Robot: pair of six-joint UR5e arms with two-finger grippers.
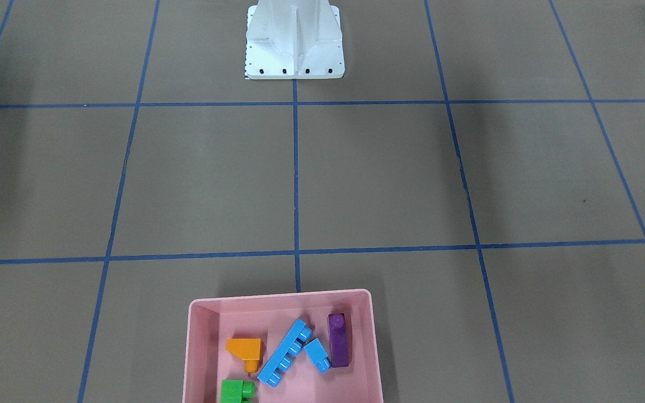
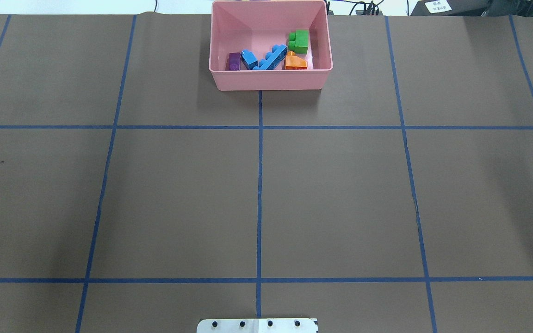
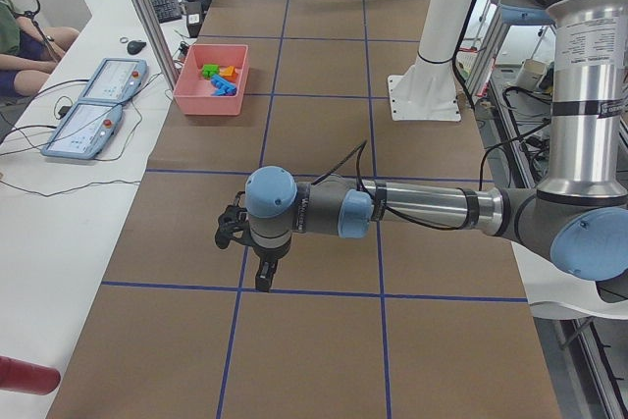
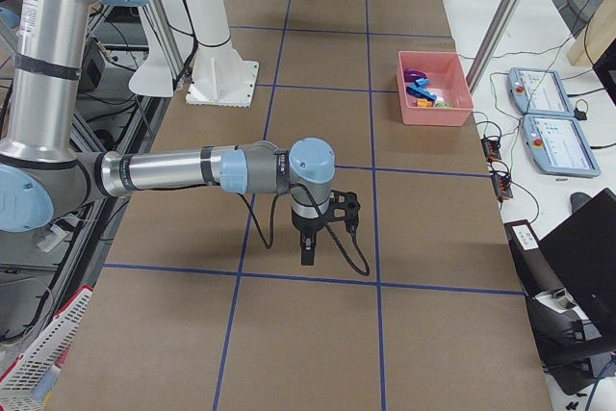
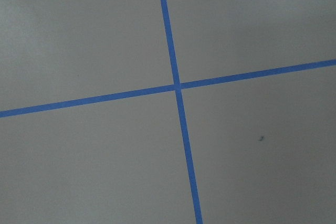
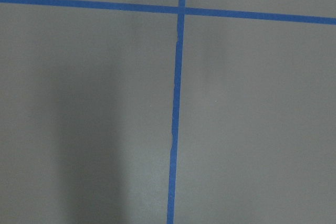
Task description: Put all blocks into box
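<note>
The pink box [image 1: 201, 358] sits at the table's far edge from the robot [image 2: 270, 79]. Inside it lie the orange sloped block [image 1: 246, 348], the long blue bar [image 1: 284, 359], the small blue cube [image 1: 317, 354], the purple bar [image 1: 338, 340] and the green block [image 1: 234, 390]. My left gripper [image 3: 263, 280] hangs over the bare table far from the box, seen only from the side. My right gripper [image 4: 307, 255] does the same at the other end. Whether either is open or shut I cannot tell. Both wrist views show only table and blue tape.
The white metal base [image 1: 294, 45] stands at the robot's side of the table. Blue tape lines [image 2: 259, 185] grid the brown surface. Two tablets [image 3: 98, 105] and cables lie on the side bench, where a person sits [image 3: 20, 41].
</note>
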